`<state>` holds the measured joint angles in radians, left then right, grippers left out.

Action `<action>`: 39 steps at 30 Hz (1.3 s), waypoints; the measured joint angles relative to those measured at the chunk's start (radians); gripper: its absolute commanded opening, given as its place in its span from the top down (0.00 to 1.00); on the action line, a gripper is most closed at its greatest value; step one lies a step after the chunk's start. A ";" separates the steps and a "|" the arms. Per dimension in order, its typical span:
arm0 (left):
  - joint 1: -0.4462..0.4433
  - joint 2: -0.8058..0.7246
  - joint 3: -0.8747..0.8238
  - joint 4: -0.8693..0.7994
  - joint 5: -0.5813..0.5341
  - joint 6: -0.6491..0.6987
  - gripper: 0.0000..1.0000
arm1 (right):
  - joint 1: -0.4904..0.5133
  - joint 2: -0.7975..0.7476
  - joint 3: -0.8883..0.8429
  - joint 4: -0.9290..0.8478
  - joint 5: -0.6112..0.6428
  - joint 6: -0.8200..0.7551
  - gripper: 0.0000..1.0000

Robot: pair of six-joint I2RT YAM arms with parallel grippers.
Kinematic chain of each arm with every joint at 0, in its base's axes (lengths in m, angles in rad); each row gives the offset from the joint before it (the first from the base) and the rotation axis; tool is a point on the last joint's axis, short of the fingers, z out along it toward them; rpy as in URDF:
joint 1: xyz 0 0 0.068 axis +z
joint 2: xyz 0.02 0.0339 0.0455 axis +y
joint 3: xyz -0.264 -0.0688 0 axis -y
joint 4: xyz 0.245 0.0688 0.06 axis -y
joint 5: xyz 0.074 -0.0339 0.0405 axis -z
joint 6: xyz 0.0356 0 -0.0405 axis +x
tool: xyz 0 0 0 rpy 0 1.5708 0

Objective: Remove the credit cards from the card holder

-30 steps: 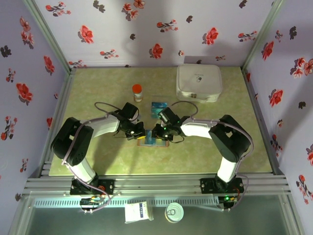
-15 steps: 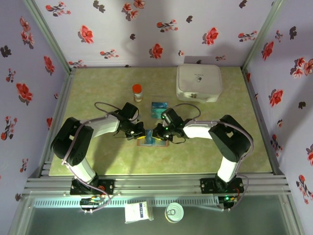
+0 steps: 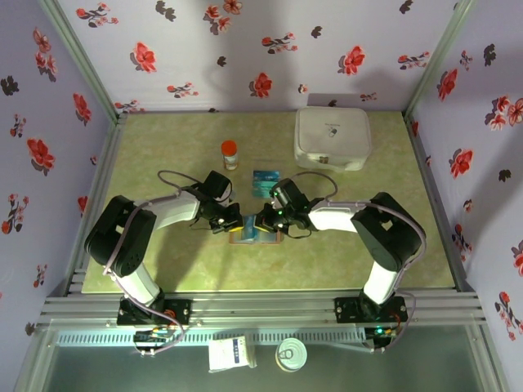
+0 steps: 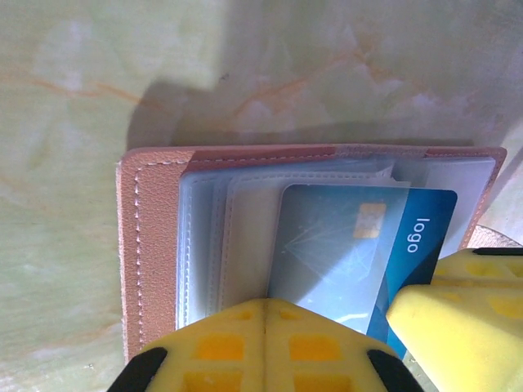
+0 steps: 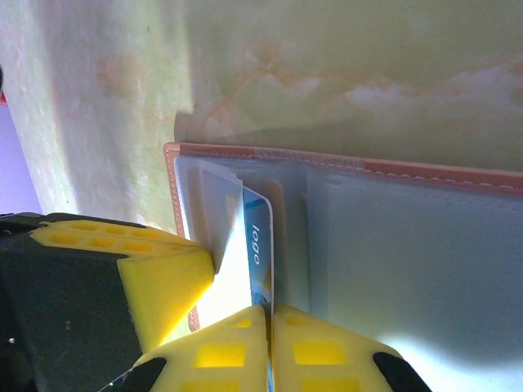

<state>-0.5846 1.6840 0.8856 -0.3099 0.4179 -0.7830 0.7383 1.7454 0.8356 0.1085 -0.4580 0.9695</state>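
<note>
The green marbled counter [image 3: 163,261] had open room around the card holder [image 4: 151,245] on every side. A white case [image 3: 332,139] sat well beyond the card holder and to its right, and a small orange-capped bottle [image 3: 230,153] stood beyond it to the left. A loose teal card [image 3: 265,181] lay between the bottle and the case, nearer the card holder. The card holder lay open and flat, its clear sleeves facing up. The two arms met over it from opposite ends. The left gripper [image 4: 263,312] was clenched with nothing between its fingers, its tips over the sleeves at the card holder's left part, apparently pinning it down. The right gripper [image 5: 269,320] was clenched on the exposed end of a blue card [image 4: 433,212] marked "logo". That card stuck partway out of its sleeve, its short side running across the card holder from the left gripper's side toward the right one. The pull would likely need to follow that side, straight away from the left gripper and low over the counter. A slanted tug could drag the light card holder along or buckle the sleeve.
</note>
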 measured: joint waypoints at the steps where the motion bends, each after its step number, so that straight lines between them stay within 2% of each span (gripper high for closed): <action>1: 0.000 0.000 0.000 0.000 0.000 0.000 0.99 | -0.004 -0.006 -0.006 -0.002 0.000 0.000 0.92; 10: 0.000 0.000 0.001 -0.002 0.001 0.000 0.99 | -0.040 -0.109 -0.011 -0.145 0.025 -0.075 0.93; 16: 0.000 0.000 0.006 -0.005 0.001 0.000 0.98 | -0.041 -0.111 0.060 -0.319 0.077 -0.153 0.93; 28: 0.001 -0.009 0.043 -0.017 0.001 0.002 0.97 | -0.041 -0.145 0.184 -0.512 0.130 -0.260 0.94; 33: 0.005 -0.020 0.043 -0.021 0.001 0.005 0.96 | -0.041 -0.145 0.298 -0.628 0.169 -0.425 0.96; 36: 0.009 -0.028 0.041 -0.020 0.000 0.005 0.95 | -0.041 -0.145 0.346 -0.685 0.172 -0.591 0.95; 39: 0.009 -0.035 0.027 -0.021 0.000 0.006 0.95 | -0.041 -0.134 0.406 -0.771 0.190 -0.792 1.00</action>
<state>-0.5758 1.6493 0.9127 -0.3305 0.4179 -0.7765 0.6971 1.6112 1.2419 -0.6624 -0.2676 0.1772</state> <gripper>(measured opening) 0.045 0.063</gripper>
